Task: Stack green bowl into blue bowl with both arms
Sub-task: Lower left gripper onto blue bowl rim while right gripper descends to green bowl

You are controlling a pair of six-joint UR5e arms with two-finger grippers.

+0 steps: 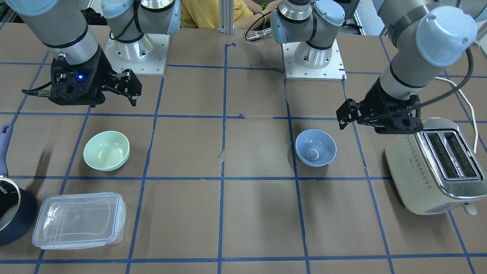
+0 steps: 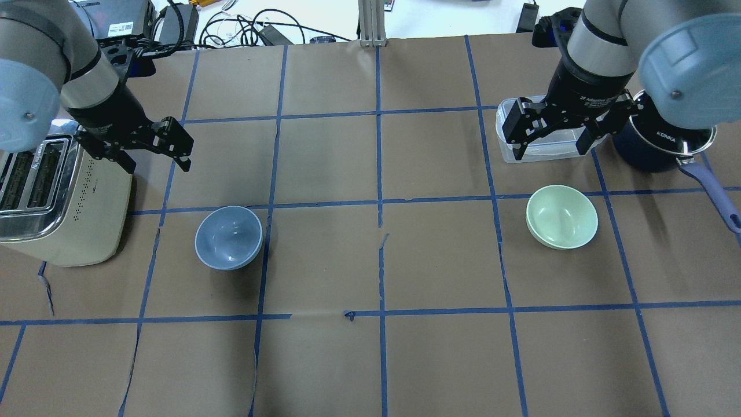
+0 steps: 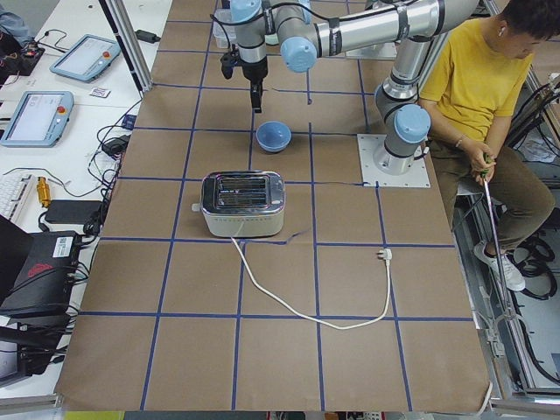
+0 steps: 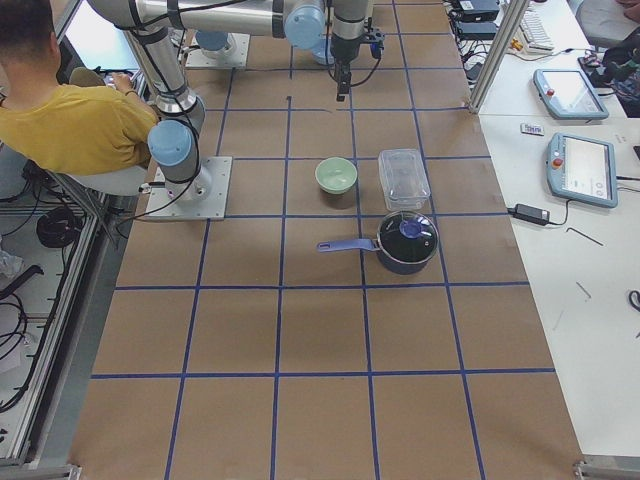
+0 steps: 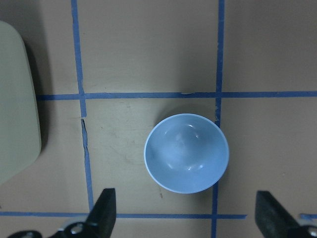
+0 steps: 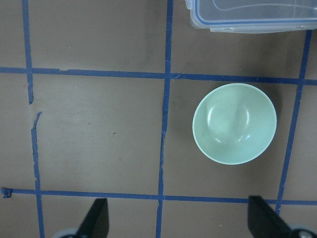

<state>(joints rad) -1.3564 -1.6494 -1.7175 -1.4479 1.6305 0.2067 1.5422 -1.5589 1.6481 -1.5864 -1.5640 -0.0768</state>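
Front-facing view: the green bowl sits upright and empty at left of centre on the brown table. The blue bowl stands well apart from it at right of centre. The right gripper hangs in the air at upper left, its fingers spread and holding nothing. The left gripper hangs at the right, likewise spread, just above a cream toaster. A clear lidded box and a navy pot fill the lower left corner.

Overhead view: the blue bowl lies left of centre beside the toaster, with the left gripper above and to its upper left. The green bowl lies right of centre. The right gripper hovers over the clear box at upper right, its fingers wide apart.

Left side view: the blue bowl shows in the upper middle, beyond the toaster, with the near arm's gripper pointing down over the table behind it. A man in a yellow shirt sits at the upper right.

Right side view: the green bowl sits at centre, just beside the clear box, with the pot below them.

Left wrist view: the blue bowl fills the lower centre, and the two black fingertips stand far apart at the bottom corners.

Right wrist view: the green bowl lies right of centre, below the box's edge. The fingertips are spread along the bottom edge.
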